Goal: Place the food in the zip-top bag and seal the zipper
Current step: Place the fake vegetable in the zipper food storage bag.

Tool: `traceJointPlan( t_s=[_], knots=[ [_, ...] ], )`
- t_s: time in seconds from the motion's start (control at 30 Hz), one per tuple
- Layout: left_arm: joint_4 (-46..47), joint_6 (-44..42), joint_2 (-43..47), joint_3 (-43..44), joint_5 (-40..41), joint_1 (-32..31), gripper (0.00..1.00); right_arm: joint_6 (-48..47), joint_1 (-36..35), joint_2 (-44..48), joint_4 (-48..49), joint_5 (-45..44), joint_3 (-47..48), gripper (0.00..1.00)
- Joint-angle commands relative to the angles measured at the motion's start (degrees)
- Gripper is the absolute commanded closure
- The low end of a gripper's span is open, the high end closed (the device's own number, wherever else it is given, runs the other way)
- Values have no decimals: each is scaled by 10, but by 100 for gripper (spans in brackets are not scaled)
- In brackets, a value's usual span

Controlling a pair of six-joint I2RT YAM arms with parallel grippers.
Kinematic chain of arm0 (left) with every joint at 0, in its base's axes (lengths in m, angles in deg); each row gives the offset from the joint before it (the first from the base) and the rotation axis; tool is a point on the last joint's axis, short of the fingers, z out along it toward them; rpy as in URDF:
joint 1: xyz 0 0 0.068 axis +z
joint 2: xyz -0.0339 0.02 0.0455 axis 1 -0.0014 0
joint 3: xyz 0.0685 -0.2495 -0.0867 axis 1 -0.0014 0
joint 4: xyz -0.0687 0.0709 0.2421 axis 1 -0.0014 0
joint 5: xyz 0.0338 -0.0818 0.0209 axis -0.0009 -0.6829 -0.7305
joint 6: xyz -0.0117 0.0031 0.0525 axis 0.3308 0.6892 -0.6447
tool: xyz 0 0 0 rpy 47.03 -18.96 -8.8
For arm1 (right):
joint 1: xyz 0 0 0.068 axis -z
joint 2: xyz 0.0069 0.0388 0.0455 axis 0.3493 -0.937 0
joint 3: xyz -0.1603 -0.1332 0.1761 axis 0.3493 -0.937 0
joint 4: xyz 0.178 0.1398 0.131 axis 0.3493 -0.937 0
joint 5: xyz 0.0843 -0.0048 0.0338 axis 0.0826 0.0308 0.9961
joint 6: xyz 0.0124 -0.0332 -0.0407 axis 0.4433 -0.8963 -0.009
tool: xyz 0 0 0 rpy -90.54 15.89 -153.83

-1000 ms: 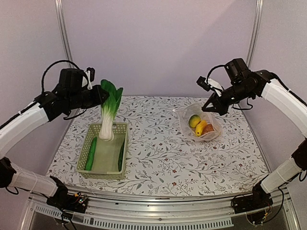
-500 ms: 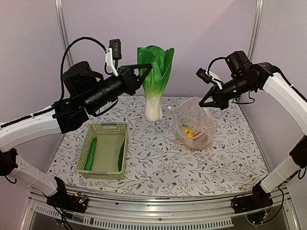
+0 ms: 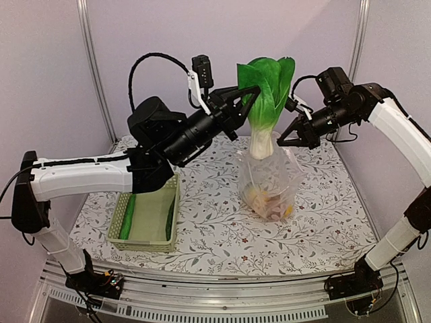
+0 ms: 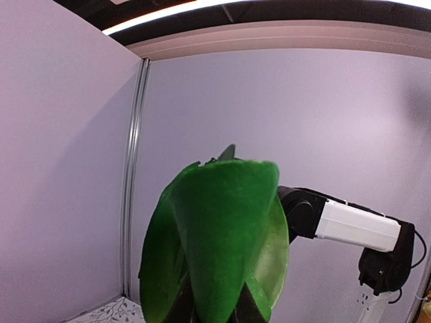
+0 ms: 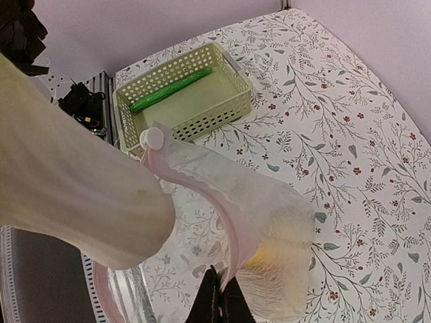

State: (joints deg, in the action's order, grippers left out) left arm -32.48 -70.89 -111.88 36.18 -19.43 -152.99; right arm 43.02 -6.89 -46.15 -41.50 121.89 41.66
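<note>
bok choy: stalk cut off at bottom edge in left wrist view, and at left edge in right wrist view.
food in zip-top bag: blurred through crinkled plastic, pieces indistinguishable.
right gripper: mostly cut off below.

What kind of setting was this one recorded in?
Most likely a robot test cell, not a kitchen: plain lilac panels on metal posts, robot arms mounted on a rail, and a toy bok choy above a floral tablecloth.

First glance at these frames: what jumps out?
The big bok choy stands upright at centre in the left gripper, its stem end at the mouth of the zip-top bag. The right gripper pinches the bag's rim, holding it up. A cucumber lies in the green basket at left.
</note>
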Motion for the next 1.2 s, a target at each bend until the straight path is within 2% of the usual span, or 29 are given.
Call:
traceJointPlan(
  t_s=[0.0, 0.13, 0.37, 0.63, 0.7, 0.73, 0.8, 0.83, 0.9, 1.07, 1.17],
  knots=[
    [50, -47, 1, 32, -9, -30, 100, 9, -4, -4, -2, 9, 10, 100],
    [27, -72, 5, 49, -1, -40, 100, 15, -4, -3, 0, 6, 8, 100],
    [58, -93, -16, 1, 0, -40, 100, 16, -3, 12, 0, 3, 12, 100],
    [219, -174, -77, -103, -1, -34, 100, 19, -1, 23, 4, -3, 13, 100],
    [230, -185, -90, -119, 32, -34, 99, 19, 1, 26, 5, -4, 15, 100],
    [233, -185, -94, -127, 53, -34, 91, 19, 4, 27, 5, -4, 16, 100],
    [235, -184, -96, -143, 95, -34, 58, 20, 7, 28, 7, -5, 17, 100],
    [236, -187, -92, -149, 108, -34, 46, 20, 10, 29, 7, -6, 18, 100],
    [227, -190, -74, -158, 113, -35, 32, 20, 13, 28, 9, -10, 18, 100],
    [138, -187, -10, -130, 99, -44, 18, 30, 19, 18, 17, -18, 21, 100],
    [50, -186, 22, -101, 90, -54, 17, 32, 20, 11, 19, -19, 23, 100]
  ],
)
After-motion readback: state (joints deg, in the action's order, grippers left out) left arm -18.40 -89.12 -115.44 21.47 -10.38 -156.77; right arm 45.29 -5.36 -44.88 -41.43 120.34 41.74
